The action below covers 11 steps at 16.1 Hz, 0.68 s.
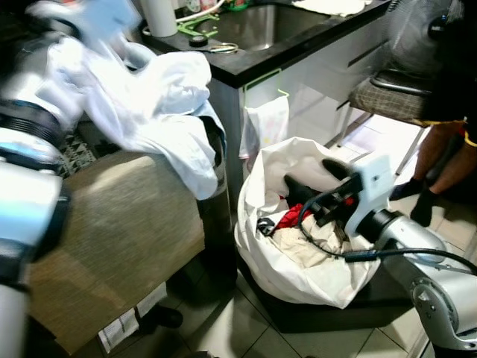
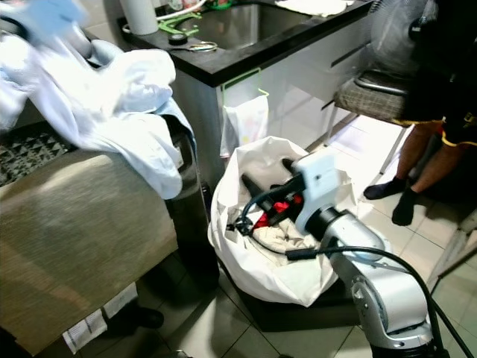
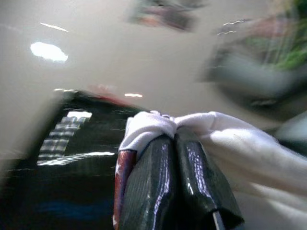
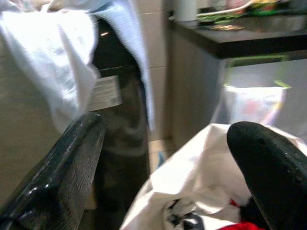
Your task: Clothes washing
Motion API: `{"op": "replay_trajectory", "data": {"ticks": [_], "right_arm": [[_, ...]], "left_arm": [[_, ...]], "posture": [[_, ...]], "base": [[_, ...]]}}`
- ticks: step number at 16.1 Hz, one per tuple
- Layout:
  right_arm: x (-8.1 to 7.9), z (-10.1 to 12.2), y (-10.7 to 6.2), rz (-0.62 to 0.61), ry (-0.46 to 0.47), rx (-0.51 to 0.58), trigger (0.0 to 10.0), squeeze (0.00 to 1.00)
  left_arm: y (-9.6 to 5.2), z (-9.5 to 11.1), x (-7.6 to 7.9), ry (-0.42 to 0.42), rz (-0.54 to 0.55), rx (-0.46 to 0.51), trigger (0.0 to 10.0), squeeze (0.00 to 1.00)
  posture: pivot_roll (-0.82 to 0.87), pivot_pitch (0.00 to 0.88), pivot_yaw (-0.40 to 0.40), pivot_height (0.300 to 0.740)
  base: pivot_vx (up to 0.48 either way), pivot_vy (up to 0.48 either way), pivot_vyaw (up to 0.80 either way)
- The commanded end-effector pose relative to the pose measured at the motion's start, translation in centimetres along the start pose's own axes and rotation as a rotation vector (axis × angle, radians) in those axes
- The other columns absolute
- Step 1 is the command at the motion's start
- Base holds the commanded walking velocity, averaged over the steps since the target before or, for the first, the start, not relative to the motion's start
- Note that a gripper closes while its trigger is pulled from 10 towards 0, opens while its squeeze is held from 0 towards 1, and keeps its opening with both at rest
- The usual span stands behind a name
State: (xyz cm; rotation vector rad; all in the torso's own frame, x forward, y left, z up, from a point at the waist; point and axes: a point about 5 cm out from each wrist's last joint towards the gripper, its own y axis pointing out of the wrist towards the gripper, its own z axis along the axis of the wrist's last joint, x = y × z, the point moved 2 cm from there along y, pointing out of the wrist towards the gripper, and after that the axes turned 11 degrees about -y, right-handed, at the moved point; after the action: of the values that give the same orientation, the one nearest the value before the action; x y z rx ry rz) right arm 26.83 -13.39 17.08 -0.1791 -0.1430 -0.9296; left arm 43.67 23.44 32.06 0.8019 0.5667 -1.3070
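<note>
Clothes remain in the laundry bag [image 1: 298, 268] — one white garment [image 1: 160, 112] is clamped by the left gripper [image 3: 175, 143]; the right gripper [image 1: 313, 183] is spread above the bag.

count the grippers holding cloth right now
1. The left gripper is shut on the white garment, lifted beside the counter. The right gripper is open and holds nothing, above the laundry bag.
</note>
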Motion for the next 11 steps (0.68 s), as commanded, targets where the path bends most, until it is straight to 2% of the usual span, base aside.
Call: {"op": "replay_trajectory", "data": {"ticks": [1, 2, 3, 5, 9, 11], "right_arm": [[-1.0, 0.3, -0.1, 0.064, -0.008, 0.009, 10.0, 0.00], [-1.3, 0.4, -0.2, 0.084, -0.013, 0.009, 10.0, 0.00], [-1.3, 0.6, -0.3, 0.088, -0.014, 0.015, 10.0, 0.00], [-1.1, 0.7, -0.3, 0.086, -0.012, 0.020, 10.0, 0.00], [-0.7, 0.4, -0.3, 0.086, -0.021, -0.002, 10.0, 0.00], [-0.3, 0.0, -0.3, 0.065, -0.023, -0.033, 10.0, 0.00]], "left_arm": [[-0.4, -2.2, 1.1, -0.144, -0.098, -0.113, 10.0, 0.00], [-0.5, -2.8, 1.5, -0.273, -0.118, -0.169, 10.0, 0.37], [-0.8, -3.9, 1.6, -0.372, -0.129, -0.265, 10.0, 1.00], [-0.9, -4.3, 1.4, -0.366, -0.130, -0.292, 10.0, 1.00], [-1.8, -6.3, 0.7, -0.423, -0.207, -0.405, 10.0, 1.00], [-1.9, -6.9, -0.1, -0.409, -0.169, -0.416, 10.0, 1.00]], "posture": [[-0.08, 0.000, 0.106, 0.740], [-0.08, 0.000, 0.106, 0.740], [-0.08, 0.000, 0.105, 0.740], [-0.08, 0.000, 0.104, 0.740], [-0.08, 0.000, 0.101, 0.740], [-0.08, 0.000, 0.097, 0.740]], "base": [[0.000, 0.000, 0.00], [0.000, 0.000, 0.00], [0.000, 0.000, 0.00], [0.000, 0.000, 0.00], [0.000, 0.000, 0.00], [0.000, 0.000, 0.00]]}}
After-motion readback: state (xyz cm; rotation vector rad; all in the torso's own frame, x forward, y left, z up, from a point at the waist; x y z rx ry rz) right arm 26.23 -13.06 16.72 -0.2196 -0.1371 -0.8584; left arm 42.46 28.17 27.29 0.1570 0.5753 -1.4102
